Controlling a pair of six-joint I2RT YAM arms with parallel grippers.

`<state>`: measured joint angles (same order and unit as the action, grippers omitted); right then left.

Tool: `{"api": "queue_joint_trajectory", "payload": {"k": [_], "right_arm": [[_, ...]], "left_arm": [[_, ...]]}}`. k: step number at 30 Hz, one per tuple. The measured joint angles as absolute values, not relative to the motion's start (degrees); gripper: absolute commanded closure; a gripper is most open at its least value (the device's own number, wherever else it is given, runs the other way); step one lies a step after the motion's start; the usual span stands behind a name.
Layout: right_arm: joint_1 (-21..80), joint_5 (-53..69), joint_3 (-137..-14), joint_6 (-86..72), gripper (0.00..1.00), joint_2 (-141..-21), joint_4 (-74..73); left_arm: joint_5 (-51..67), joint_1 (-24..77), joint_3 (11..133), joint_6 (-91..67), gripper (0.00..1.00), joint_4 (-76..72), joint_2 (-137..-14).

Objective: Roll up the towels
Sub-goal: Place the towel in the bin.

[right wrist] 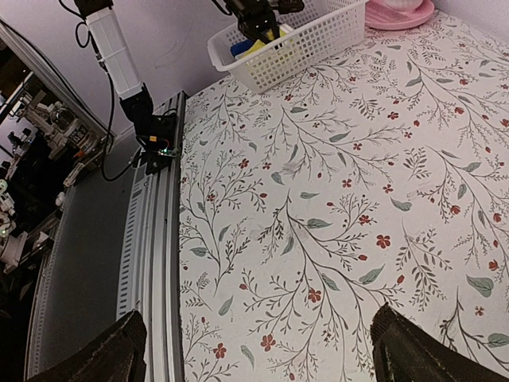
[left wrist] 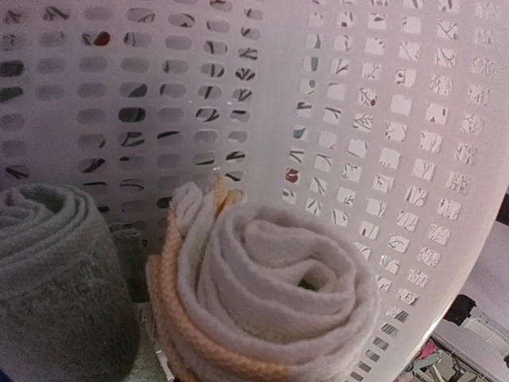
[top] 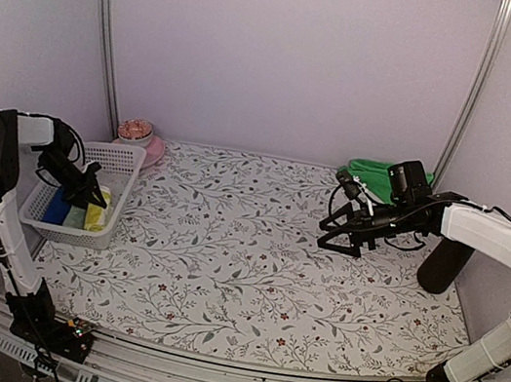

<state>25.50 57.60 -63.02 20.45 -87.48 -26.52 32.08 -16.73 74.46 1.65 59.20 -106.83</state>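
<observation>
- Left tool (top: 90, 194) is down inside the basket (top: 117, 162) at the left edge of the surface (top: 242, 268). Its tips are buried among the contents, so we can't tell if it's clenched on anything or released.
- We see the yellow towel (top: 98, 211) in the basket, right beside the left tool, with a blue item (top: 59, 207) next to it.
- Left wrist view: a tight roll (left wrist: 270, 294) sits end-on against the mesh wall. It looks pale there, with an orange edge. A second, grey-looking roll (left wrist: 56, 278) is just beside it on the left. We see no fingers in this view.
- Right tool (top: 342, 234) hangs over the right side of the surface, released. Its fingers (right wrist: 111, 354) are spread wide, with only the bare floral print between them.
- Green towel (top: 377, 173) is bunched at the far right corner, behind the right tool and apart from it, not rolled.
- Pink bowl (top: 141, 139) sits just behind the basket.
</observation>
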Motion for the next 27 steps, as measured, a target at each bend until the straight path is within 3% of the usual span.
{"api": "queue_joint_trajectory", "payload": {"k": [13, 17, 19, 27], "right_arm": [[25.50, 57.56, -63.02, 20.43, 0.01, -87.48, -25.61], [25.50, 57.56, -63.02, 20.43, 0.01, -87.48, -25.52], [25.50, 57.56, -63.02, 20.43, 0.01, -87.48, -25.50], [25.71, 57.56, -63.02, 20.43, 0.01, -87.48, -25.45]], "left_arm": [[23.35, -16.08, 77.36, 0.78, 0.96, 60.64, -111.44], [21.04, -15.35, 78.70, 0.58, 0.90, 61.04, -111.44], [20.18, -15.05, 79.18, 0.56, 0.72, 61.08, -111.44], [18.46, -14.44, 79.70, 0.43, 0.66, 61.17, -111.44]]}}
